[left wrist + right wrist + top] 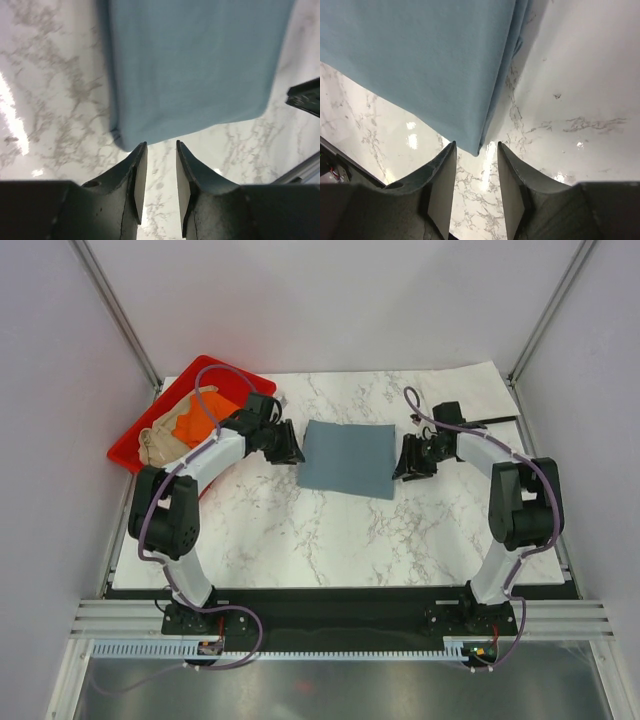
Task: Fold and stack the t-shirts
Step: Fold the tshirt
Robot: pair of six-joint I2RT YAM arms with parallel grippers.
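Top external and wrist views: blue-grey shirt (348, 458) folded flat

Seen from above only: red tray (125, 453) at far left of the table (300, 530), holding crumpled orange shirt (190, 422) and tan shirt (158, 443). Seen from wrists only: stacked layers along the blue-grey shirt's edges. Smooth rectangle, centre of table. Arms bent inward, low; left gripper (292, 452) and right gripper (404, 462) just beside opposite edges, fingers parted, holding nothing.

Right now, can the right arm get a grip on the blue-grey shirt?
Probably yes. The right gripper is open and empty. A corner of the folded blue-grey shirt lies just ahead of the gap between its fingers, flat on the table, with nothing between.
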